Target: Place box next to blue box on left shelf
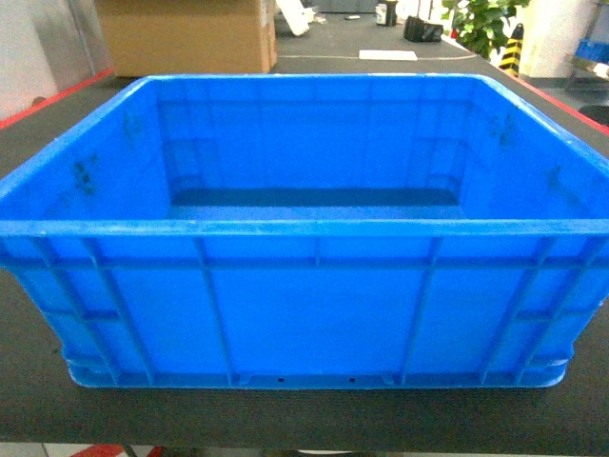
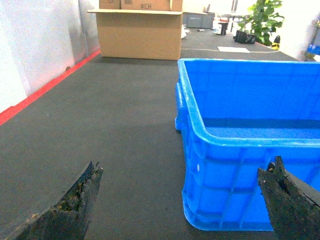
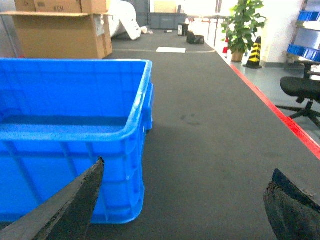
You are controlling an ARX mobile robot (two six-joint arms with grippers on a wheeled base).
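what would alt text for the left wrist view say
A large blue box, empty, sits on a dark mat at right. The open left gripper has one finger over its near corner. A cardboard box stands behind.

Box (image 1: 295, 286) on mat (image 2: 110, 125), cardboard carton (image 1: 186, 36) behind, plant (image 3: 244, 22) far right

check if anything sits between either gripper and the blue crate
Nothing visible does. The left gripper is open beside the box's left near corner, the right gripper open beside its right near corner, with only bare dark mat between. The cardboard box stands far behind. The shelf is far back at the right edge.
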